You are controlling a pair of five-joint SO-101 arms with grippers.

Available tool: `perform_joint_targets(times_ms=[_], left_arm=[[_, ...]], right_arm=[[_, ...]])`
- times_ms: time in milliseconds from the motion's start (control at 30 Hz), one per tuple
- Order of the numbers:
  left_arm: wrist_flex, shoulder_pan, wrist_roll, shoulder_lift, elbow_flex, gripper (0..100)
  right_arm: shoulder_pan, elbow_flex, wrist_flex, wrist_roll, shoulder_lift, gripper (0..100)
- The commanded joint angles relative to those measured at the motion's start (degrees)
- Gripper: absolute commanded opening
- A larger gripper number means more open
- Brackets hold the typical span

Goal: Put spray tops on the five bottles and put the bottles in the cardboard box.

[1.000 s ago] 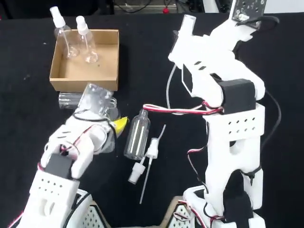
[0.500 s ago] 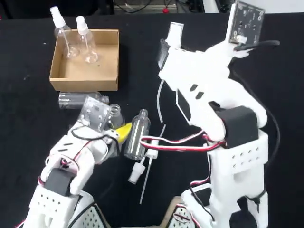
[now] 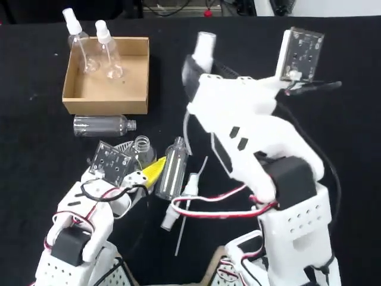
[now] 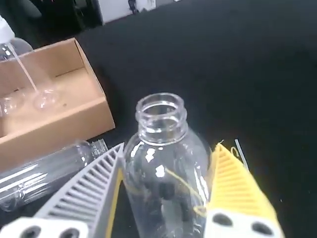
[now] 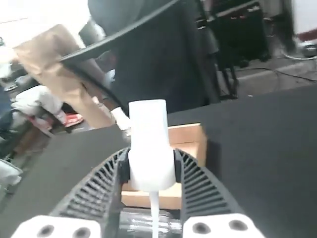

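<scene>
The left gripper [image 4: 168, 154] clamps an uncapped clear bottle [image 4: 161, 130], its base cut off; the right gripper [image 5: 151, 157] pinches a white spray top [image 5: 147, 135], its dip tube cropped in the wrist view.

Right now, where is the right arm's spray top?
The spray top is clamped between the jaws of the right gripper, above the table, right of the box in the high view.

The open bottle [image 4: 161, 163] in my left gripper [image 4: 168, 151] is cut off at its base by the frame edge; overhead, five o'clock from the cardboard box [image 3: 104, 107], my wrist [image 3: 110, 167] hides its body.
</scene>
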Motion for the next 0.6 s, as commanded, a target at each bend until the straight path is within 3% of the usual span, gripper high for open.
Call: perform_joint_targets(times_ms=[0,467,567], left_arm=[[0.35,0.57,0.7,-1.32,-0.22,25],[0.0,0.66,5.36,-1.41,1.1,25],[-0.18,0.66,6.24,-1.41,0.84,25]], right_arm=[[-2.73,0.4,-4.75,-0.18,-2.59,5.1],[-8.62,14.55,-22.59,-0.7,-7.96,5.3],[-8.35,20.7,-29.8,-4.84,-9.71,5.3]])
